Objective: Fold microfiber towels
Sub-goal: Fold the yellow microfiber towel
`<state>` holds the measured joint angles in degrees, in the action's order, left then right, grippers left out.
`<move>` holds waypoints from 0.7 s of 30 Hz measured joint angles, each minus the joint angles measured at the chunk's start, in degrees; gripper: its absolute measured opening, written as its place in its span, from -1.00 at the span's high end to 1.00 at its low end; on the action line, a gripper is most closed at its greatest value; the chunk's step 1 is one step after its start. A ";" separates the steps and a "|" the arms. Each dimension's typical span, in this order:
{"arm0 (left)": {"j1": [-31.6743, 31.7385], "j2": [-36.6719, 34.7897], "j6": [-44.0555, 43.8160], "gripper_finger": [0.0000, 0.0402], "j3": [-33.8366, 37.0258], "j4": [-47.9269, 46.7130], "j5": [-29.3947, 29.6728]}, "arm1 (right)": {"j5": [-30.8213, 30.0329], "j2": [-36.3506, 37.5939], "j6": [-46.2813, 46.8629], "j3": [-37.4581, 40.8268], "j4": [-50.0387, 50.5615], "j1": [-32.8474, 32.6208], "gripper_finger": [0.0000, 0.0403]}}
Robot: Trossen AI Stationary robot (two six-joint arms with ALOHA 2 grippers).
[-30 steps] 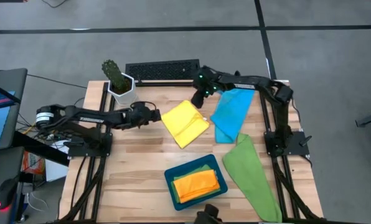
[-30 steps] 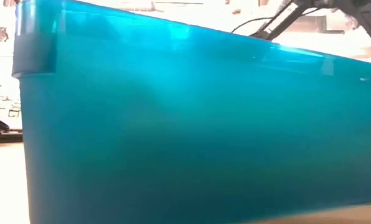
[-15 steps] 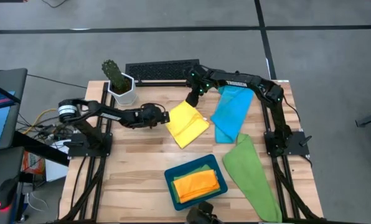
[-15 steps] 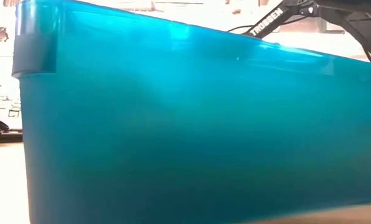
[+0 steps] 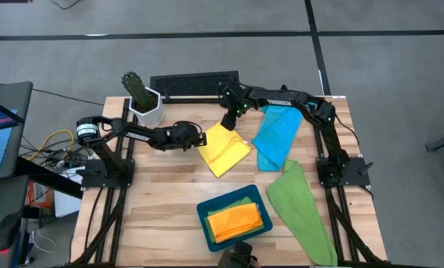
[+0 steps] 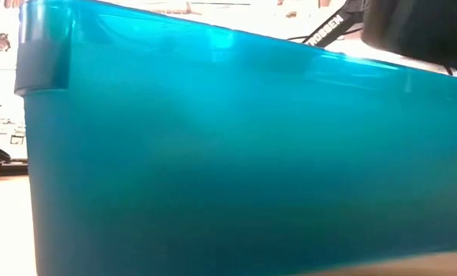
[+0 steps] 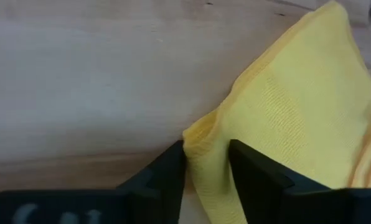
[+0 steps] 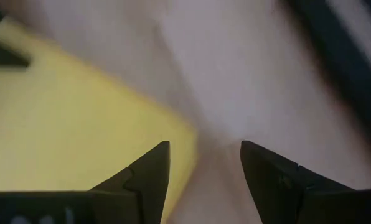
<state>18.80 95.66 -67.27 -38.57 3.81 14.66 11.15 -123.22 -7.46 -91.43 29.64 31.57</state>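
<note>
Left gripper (image 7: 206,163) pinches the yellow towel (image 5: 221,147) corner; right gripper (image 8: 204,163) hangs open above its far corner. Blue towel (image 5: 276,136), cactus pot (image 5: 144,105) nearby; tray (image 6: 228,146) blocks the low view.

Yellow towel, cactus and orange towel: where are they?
yellow towel (image 5: 222,148), high view, its middle.
cactus (image 5: 135,84), high view, its green top.
orange towel (image 5: 235,220), high view, its middle, in the tray.

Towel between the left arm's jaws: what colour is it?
Plain yellow towel, clearest in the left wrist view.
</note>
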 joint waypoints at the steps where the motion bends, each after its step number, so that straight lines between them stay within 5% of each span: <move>1: 0.21 0.02 1.09 0.45 0.00 -0.04 -0.63 | -1.52 0.00 -0.03 -0.11 -1.22 -0.26 -0.10; 9: 0.62 0.19 6.63 0.68 -0.21 0.77 -4.96 | 0.10 0.59 2.97 -2.37 5.14 0.07 -0.09; 13: 1.34 0.31 12.81 0.79 -3.55 -5.29 -8.59 | 5.10 5.08 2.91 -2.70 6.38 1.34 -0.07; 21: 6.81 0.32 29.19 0.98 -14.32 -16.78 -8.17 | 5.30 12.51 -1.98 -2.69 9.32 7.03 0.06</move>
<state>25.61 95.98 -38.08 -52.88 -12.97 6.49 16.45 -110.71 -9.45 -94.12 38.97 38.60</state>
